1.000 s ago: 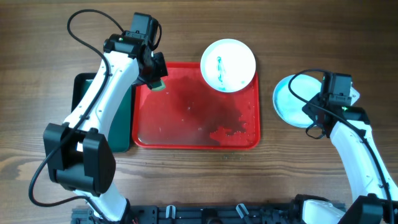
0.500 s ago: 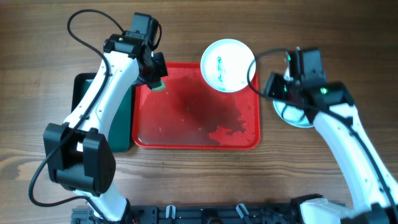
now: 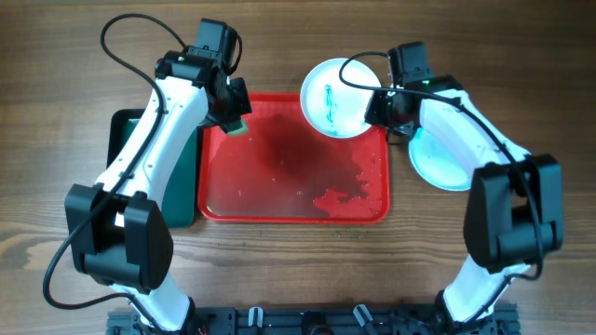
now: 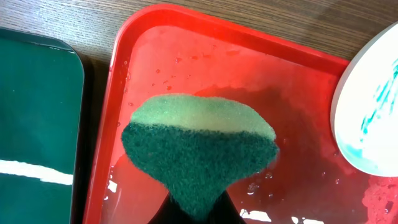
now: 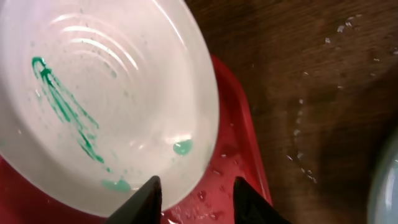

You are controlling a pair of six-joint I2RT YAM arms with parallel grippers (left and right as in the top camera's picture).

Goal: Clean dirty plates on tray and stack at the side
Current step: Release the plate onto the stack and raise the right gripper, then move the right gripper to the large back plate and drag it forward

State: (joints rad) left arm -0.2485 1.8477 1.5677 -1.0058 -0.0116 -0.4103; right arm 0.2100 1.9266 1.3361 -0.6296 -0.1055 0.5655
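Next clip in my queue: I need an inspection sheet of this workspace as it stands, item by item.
Surface: wooden table, with water drops right of the red tray.
Job's things: red tray wet; one plate with a teal streak on its far right corner, overhanging the rim; pale blue plate, possibly a stack, on the table to the right, partly under the right arm.
Clutter: dark green tray left of the red one.
Claws: left claw shut on a green sponge above the tray's far left corner; right claw open, jaws either side of the streaked plate's edge.
Cables: a black loop on each arm.
Surroundings: dark rail at the near edge.
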